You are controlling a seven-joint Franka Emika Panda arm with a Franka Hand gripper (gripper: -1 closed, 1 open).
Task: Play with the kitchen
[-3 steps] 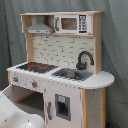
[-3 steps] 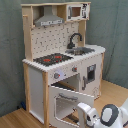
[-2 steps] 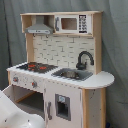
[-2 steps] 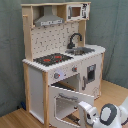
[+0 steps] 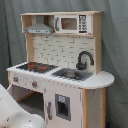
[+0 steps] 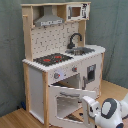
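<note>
Kitchen (image 6: 60,60) of pale wood and white panels stands against a grey-green backdrop (image 6: 10,50) in both exterior views, filling most of each picture. Going left to right in the second exterior view: the black hob (image 6: 52,59) with red rings sits on the left of the counter, two knobs (image 6: 56,76) below it, and under those the windowed oven door (image 6: 65,102) hangs open, swung sideways and outward. Right of the hob comes the grey sink (image 6: 82,50) with the curved black tap (image 6: 74,39) behind it, then a narrow white door (image 6: 91,74) with a dark panel. Above, a grey extractor hood (image 6: 48,19) sits left of a small microwave (image 6: 75,12), with a white brick-pattern back between shelf and counter. At the lower right, the white robot arm's gripper (image 6: 92,107) is near the open oven door; whether its fingers are spread or closed cannot be told. The wooden floor (image 6: 15,120) lies beneath.
</note>
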